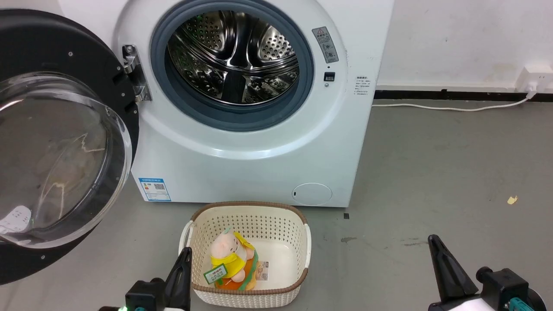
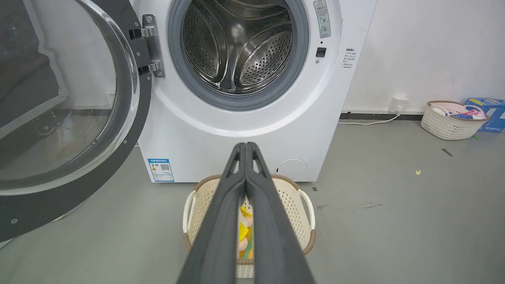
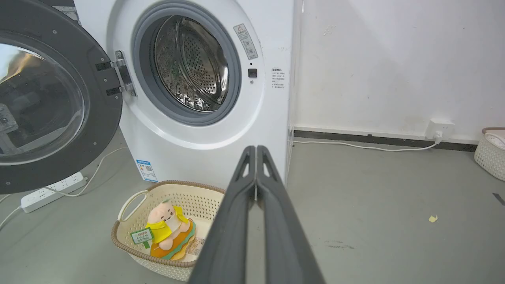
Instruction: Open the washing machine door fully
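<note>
The washing machine door [image 1: 56, 142], a big glossy black disc with a bulging clear glass centre, is swung wide open to the left on its metal hinge [image 1: 134, 73]; it appears again as the door [image 2: 67, 110] and the door [image 3: 47, 102]. The steel drum [image 1: 233, 56] inside its grey rubber ring lies exposed. My left gripper [image 1: 186, 252] is shut low at the front, over the basket and apart from the door; its tips [image 2: 246, 145] meet with nothing between them. My right gripper [image 1: 433, 239] is shut too, low right over the floor, tips [image 3: 256, 148] pressed together.
A cream perforated basket [image 1: 298, 233] holding a plush toy [image 1: 231, 259] stands on the floor before the machine. A white cable [image 1: 449, 108] runs to a wall socket. A power strip [image 3: 51, 191] lies under the door. Another basket [image 2: 449, 120] and a blue box sit far right.
</note>
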### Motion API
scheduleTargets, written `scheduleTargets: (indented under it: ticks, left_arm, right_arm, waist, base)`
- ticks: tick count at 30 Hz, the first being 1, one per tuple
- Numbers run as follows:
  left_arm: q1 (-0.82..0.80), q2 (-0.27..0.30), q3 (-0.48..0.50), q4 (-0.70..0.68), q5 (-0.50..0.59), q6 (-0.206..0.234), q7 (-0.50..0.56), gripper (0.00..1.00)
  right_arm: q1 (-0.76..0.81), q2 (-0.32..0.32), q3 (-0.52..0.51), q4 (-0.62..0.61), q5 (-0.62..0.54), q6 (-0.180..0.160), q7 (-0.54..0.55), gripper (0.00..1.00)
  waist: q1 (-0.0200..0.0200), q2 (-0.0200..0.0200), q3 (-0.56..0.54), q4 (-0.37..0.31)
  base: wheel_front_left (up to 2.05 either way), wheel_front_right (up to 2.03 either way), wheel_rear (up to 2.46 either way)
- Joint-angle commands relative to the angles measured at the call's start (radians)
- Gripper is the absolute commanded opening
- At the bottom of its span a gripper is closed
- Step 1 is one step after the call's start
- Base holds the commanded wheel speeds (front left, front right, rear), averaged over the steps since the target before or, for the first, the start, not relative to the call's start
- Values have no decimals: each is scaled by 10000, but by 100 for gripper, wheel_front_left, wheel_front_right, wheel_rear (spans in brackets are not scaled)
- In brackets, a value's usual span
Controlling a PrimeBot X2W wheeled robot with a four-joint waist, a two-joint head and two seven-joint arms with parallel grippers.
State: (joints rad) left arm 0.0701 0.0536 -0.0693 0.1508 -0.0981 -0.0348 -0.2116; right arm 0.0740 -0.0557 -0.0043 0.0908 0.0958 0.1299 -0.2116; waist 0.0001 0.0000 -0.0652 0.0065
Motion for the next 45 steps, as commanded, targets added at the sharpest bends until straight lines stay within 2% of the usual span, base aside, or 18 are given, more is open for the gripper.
scheduleTargets:
  ticks: [1,45]
  left_arm:
    - [-128,12,53,-105,116,51,79,0]
    - [-381,-8,336,-725,498,182,979,0]
  right_arm:
    - [-121,11,4,-66,-52,2,70,0]
    - [-394,30,21,-438,-452,4,974,0]
  waist:
    - [-1,0,13,-1]
    - [-1,0,295,-29]
  base:
    - [0,0,0]
    - [0,0,0]
